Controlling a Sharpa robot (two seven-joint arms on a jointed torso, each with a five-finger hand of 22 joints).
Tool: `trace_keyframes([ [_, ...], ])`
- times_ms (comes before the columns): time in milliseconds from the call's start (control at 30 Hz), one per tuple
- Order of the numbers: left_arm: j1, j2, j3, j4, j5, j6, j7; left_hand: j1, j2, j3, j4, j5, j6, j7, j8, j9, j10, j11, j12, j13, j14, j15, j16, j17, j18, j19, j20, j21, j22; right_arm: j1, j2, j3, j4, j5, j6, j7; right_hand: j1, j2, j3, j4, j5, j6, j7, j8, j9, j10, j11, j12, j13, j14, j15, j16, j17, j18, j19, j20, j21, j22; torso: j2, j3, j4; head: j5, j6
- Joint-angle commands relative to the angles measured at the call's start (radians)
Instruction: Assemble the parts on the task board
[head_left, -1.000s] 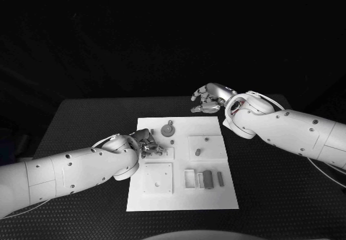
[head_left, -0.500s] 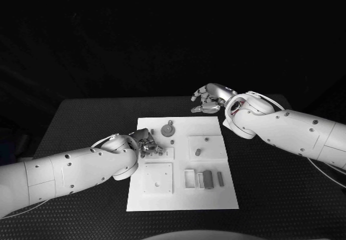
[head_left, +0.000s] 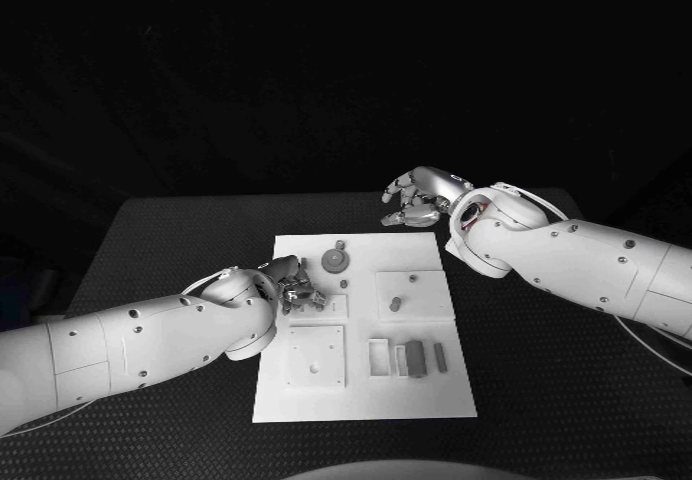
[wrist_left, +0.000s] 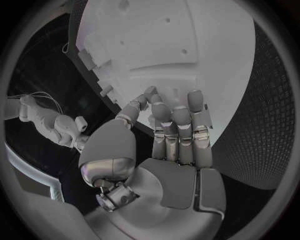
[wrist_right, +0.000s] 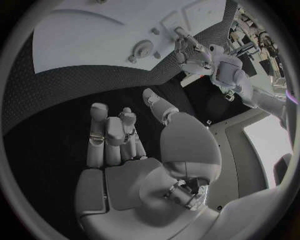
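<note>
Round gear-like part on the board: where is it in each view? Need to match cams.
Head view: round part lies near the task board's far edge, just beyond the left hand.
Left wrist view: I cannot pick it out; that hand's fingers cover part of the board.
Right wrist view: it lies on the board beyond the right hand, beside the left hand.
Shared landmark: the white board.

A robotics lab: black textured table, white task board, dark surroundings, cluttered benches beyond.
</note>
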Motion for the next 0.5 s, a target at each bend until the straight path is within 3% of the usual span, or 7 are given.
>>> trace_keyframes([
  [33, -0.001, -0.001, 0.0, 0.002, -0.004, -0.004, 0.015, 0.0, -0.002, -0.003, -0.001, -0.008, -0.002, 0.001, 0.005, -0.002, 0.0, 0.003, 0.004, -0.001, 0.0, -0.003, 0.006, -0.001, 0.012, 0.007, -0.001, 0.0, 0.02, -0.001, 0.0, 0.0, 0.001, -0.003, 0.009, 0.005, -0.007, -0.003, 0.001, 0.008, -0.002, -0.028, 0.033, 0.006, -0.002, -0.005, 0.0, 0.006, -0.002, -0.007, 0.002, -0.001, -0.001, 0.03, 0.005, -0.002, -0.003, 0.016, 0.0, 0.0004, 0.0001, -0.001, 0.001],
  [100, -0.001, -0.003, 0.001, 0.002, 0.011, -0.006, 0.022, -0.013, -0.012, -0.005, 0.009, -0.024, -0.004, 0.001, 0.004, -0.003, -0.001, 0.004, 0.002, -0.002, -0.001, -0.003, 0.004, -0.002, 0.013, 0.007, -0.002, -0.001, 0.019, -0.001, -0.001, 0.0, 0.001, -0.003, 0.009, 0.005, -0.007, -0.003, 0.001, 0.008, -0.002, -0.028, 0.033, 0.006, -0.002, -0.005, 0.0, 0.006, -0.002, -0.007, 0.002, -0.001, -0.001, 0.03, 0.005, -0.002, -0.003, 0.016, 0.0, 0.0001, 0.0003, -0.001, 0.001],
  [133, -0.001, -0.004, 0.001, 0.002, 0.025, -0.009, 0.027, -0.018, -0.019, -0.003, 0.018, -0.052, -0.005, 0.001, 0.004, -0.004, -0.001, 0.005, 0.001, -0.003, -0.001, -0.004, 0.003, -0.003, 0.013, 0.006, -0.003, -0.003, 0.018, -0.001, -0.001, 0.0, 0.0, -0.003, 0.009, 0.005, -0.007, -0.003, 0.001, 0.008, -0.002, -0.028, 0.033, 0.006, -0.002, -0.005, 0.0, 0.006, -0.002, -0.007, 0.002, -0.001, -0.001, 0.03, 0.005, -0.002, -0.003, 0.016, 0.0, 0.0001, 0.0003, -0.001, 0.002],
  [200, -0.001, -0.007, 0.003, 0.004, 0.047, -0.009, 0.034, -0.047, -0.053, 0.002, 0.055, -0.159, -0.01, 0.001, 0.003, -0.005, -0.004, 0.004, -0.002, -0.006, -0.003, -0.006, 0.001, -0.005, 0.014, 0.005, -0.005, -0.008, 0.016, -0.001, -0.001, 0.0, 0.001, -0.003, 0.009, 0.005, -0.007, -0.003, 0.001, 0.008, -0.002, -0.028, 0.033, 0.006, -0.002, -0.005, 0.0, 0.006, -0.002, -0.007, 0.002, -0.001, -0.001, 0.03, 0.005, -0.002, -0.003, 0.016, 0.0, -0.0003, 0.0011, -0.001, 0.002],
  [300, -0.001, -0.008, 0.007, 0.004, 0.072, -0.01, 0.044, -0.077, -0.092, 0.011, 0.099, -0.272, -0.013, 0.001, 0.003, -0.006, -0.007, 0.004, -0.003, -0.008, -0.007, -0.008, 0.0, -0.005, 0.014, 0.003, -0.007, -0.015, 0.015, -0.001, -0.001, 0.0, 0.0, -0.003, 0.008, 0.005, -0.007, -0.003, 0.001, 0.008, -0.002, -0.028, 0.033, 0.006, -0.002, -0.005, 0.0, 0.006, -0.002, -0.007, 0.002, -0.001, -0.001, 0.03, 0.005, -0.002, -0.003, 0.016, 0.0, 0.0002, 0.0018, -0.001, 0.004],
  [333, -0.001, -0.007, 0.012, 0.003, 0.08, -0.01, 0.047, -0.088, -0.102, 0.009, 0.109, -0.287, -0.015, 0.002, 0.003, -0.006, -0.008, 0.004, -0.003, -0.008, -0.008, -0.008, 0.0, -0.005, 0.014, 0.002, -0.007, -0.017, 0.015, -0.001, -0.001, 0.0, -0.001, -0.003, 0.008, 0.005, -0.007, -0.003, 0.001, 0.008, -0.002, -0.028, 0.033, 0.006, -0.002, -0.005, 0.0, 0.006, -0.002, -0.007, 0.002, -0.001, -0.001, 0.03, 0.005, -0.002, -0.003, 0.016, 0.0, 0.0002, 0.0019, -0.001, 0.005],
  [500, -0.001, -0.009, 0.029, 0.002, 0.113, -0.01, 0.055, -0.143, -0.14, -0.014, 0.134, -0.296, -0.02, 0.002, 0.004, -0.003, -0.013, 0.003, -0.004, -0.008, -0.014, -0.01, 0.002, -0.004, 0.016, -0.001, -0.008, -0.024, 0.014, -0.001, -0.001, 0.0, -0.002, -0.003, 0.008, 0.005, -0.007, -0.004, 0.001, 0.008, -0.002, -0.028, 0.033, 0.005, -0.002, -0.005, 0.0, 0.006, -0.002, -0.007, 0.002, -0.001, -0.001, 0.03, 0.005, -0.002, -0.003, 0.016, 0.0, -0.0001, -0.0001, 0.0, 0.007],
])
